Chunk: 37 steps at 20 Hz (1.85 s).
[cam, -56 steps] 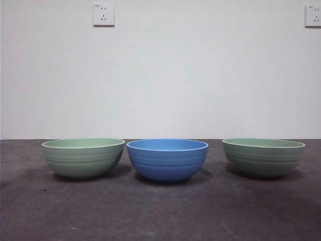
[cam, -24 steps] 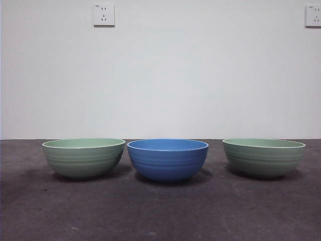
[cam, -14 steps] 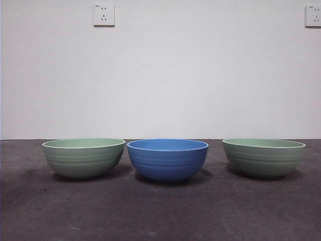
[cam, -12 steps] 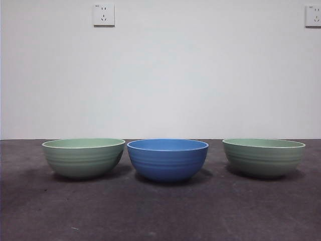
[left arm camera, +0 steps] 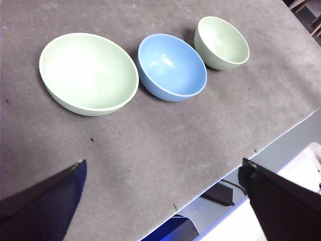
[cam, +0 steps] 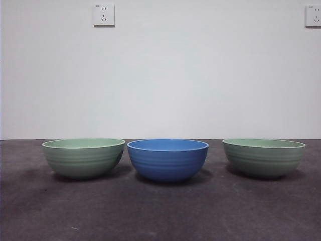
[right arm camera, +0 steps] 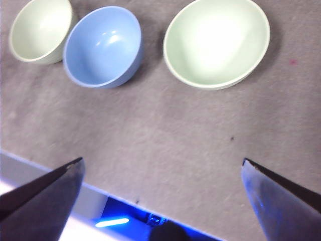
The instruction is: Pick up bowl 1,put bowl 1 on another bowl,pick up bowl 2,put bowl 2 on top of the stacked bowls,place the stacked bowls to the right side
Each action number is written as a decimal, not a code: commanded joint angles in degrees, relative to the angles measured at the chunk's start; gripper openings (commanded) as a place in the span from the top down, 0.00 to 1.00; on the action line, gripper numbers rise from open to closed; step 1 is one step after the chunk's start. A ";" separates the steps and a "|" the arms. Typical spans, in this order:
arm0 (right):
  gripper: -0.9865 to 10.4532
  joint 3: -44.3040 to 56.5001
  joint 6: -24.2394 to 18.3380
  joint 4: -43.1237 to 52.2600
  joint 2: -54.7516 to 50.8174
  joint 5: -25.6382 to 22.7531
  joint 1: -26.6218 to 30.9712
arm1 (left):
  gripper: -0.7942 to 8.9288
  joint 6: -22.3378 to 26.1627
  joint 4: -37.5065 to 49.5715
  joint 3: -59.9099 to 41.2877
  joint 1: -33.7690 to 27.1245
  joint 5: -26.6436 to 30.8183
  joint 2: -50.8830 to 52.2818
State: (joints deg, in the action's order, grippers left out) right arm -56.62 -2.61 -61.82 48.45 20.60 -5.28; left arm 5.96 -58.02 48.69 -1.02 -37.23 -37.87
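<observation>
From the low front view, three ridged bowls stand in a row on the dark grey bench [cam: 160,211]: a pale green bowl on the left [cam: 83,157], the blue bowl [cam: 167,159] in the middle, and a second pale green bowl on the right [cam: 263,156]. The left one sits just beside the blue bowl; the right one stands apart. All are upright and none is stacked, so the task looks not yet begun. Two wall sockets [cam: 103,14] show on the white wall; no arm enters here.

In the left wrist view, the left gripper [left arm camera: 165,201] hangs high over the near bench edge, fingers spread wide and empty, nearest the left green bowl [left arm camera: 89,73], probably its first pick.

In the right wrist view, the right gripper [right arm camera: 160,196] likewise hovers, fingers released, nearest the right green bowl [right arm camera: 216,42], with the blue bowl [right arm camera: 103,46] beyond.
</observation>
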 commanded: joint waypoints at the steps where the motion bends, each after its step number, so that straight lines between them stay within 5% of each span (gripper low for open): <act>1: 0.42 -0.13 2.08 2.32 1.97 -2.75 -0.11 | 0.27 0.22 0.04 0.15 -0.02 -0.28 0.02; 21: 0.43 -0.13 5.77 25.59 33.07 -9.16 -0.02 | 0.27 0.07 -0.79 0.15 -0.02 -0.31 0.02; 30: 0.57 -0.13 7.28 33.11 41.48 -10.80 -0.02 | 0.27 0.07 -0.87 0.15 -0.02 -0.31 0.02; 37: 0.81 -0.13 7.26 35.10 43.93 -11.67 -0.02 | 0.27 0.07 -1.97 0.15 -0.02 -0.31 0.02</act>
State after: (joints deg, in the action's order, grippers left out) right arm -56.66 4.12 -27.16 91.98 8.97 -5.26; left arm 5.96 -59.96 48.69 -1.02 -37.23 -37.89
